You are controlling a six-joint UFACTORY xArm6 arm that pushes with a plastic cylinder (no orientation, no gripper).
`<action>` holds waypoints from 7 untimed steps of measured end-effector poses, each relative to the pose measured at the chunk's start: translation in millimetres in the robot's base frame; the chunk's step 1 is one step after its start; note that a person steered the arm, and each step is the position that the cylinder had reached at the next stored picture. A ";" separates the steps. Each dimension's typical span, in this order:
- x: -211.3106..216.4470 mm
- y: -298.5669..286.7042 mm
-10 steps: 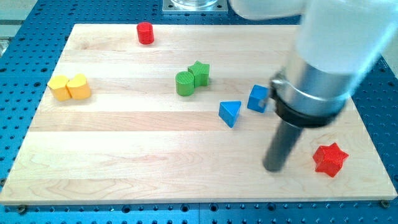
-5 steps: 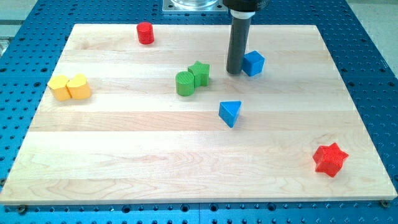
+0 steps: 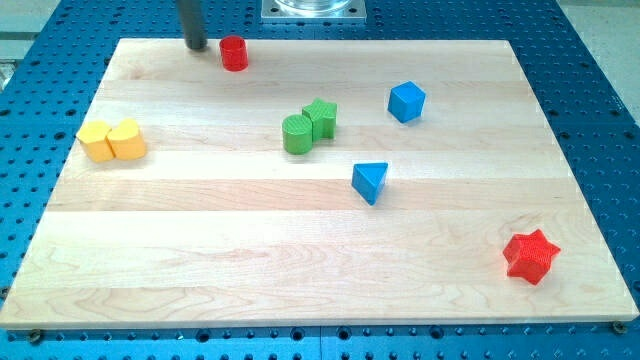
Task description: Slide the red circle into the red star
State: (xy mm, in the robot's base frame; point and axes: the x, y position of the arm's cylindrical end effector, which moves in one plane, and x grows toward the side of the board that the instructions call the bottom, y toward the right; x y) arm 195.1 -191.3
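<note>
The red circle (image 3: 234,53) is a short red cylinder near the board's top edge, left of centre. The red star (image 3: 530,256) lies far off at the board's bottom right corner. My tip (image 3: 195,46) is at the view's top left, just left of the red circle with a small gap between them. Only the rod's lower part shows.
A green cylinder (image 3: 297,134) and a green star (image 3: 321,117) touch near the middle. A blue cube (image 3: 406,101) sits upper right, a blue triangle (image 3: 370,182) at centre. Two yellow blocks (image 3: 112,141) sit side by side at the left of the wooden board (image 3: 300,260).
The rod swept from the lower right up past the blue cube, pushing it up the board, then far left to beside the red circle. The red circle and star have not moved.
</note>
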 end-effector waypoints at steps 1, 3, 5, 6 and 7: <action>2.4 35.6; 15.9 81.9; 71.6 69.6; 102.7 42.7; 140.5 31.5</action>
State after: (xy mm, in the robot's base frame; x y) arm 335.6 -159.8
